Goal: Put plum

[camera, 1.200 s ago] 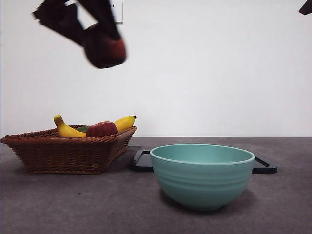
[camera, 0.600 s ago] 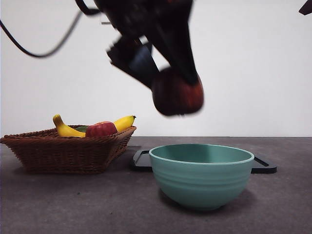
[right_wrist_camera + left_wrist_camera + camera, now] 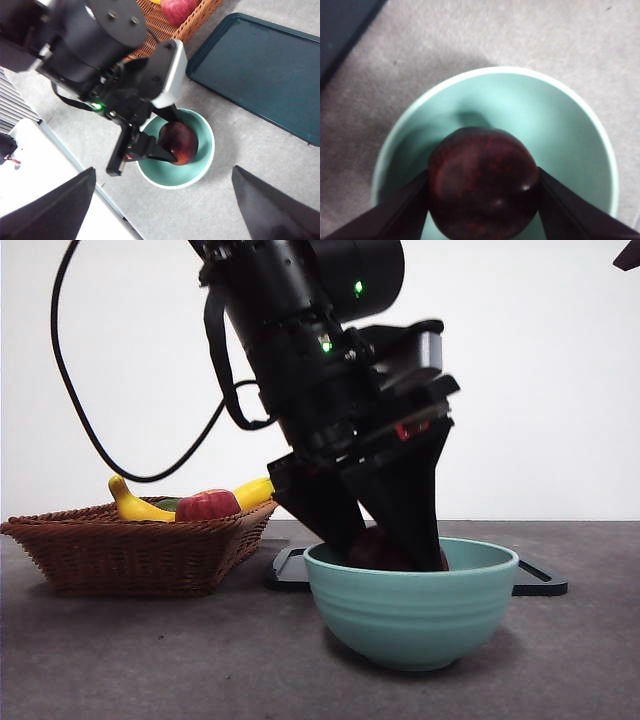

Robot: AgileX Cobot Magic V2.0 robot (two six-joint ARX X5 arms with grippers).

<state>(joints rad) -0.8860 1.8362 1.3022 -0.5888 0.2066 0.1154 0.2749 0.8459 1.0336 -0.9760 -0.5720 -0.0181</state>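
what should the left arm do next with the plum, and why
Probably open the left claw and let go. The plum is clamped between its jaws and already sits below the rim of the teal bowl, over the bowl's middle in the left wrist view. How near the bottom it is cannot be told, so easing slightly lower first may be safer.

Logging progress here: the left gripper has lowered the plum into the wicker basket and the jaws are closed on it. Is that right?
Not quite. The left gripper holds the plum inside the green bowl, not the basket; the left wrist view shows the bowl's rim all around the fruit. The rest stands: the jaws are closed on the plum.
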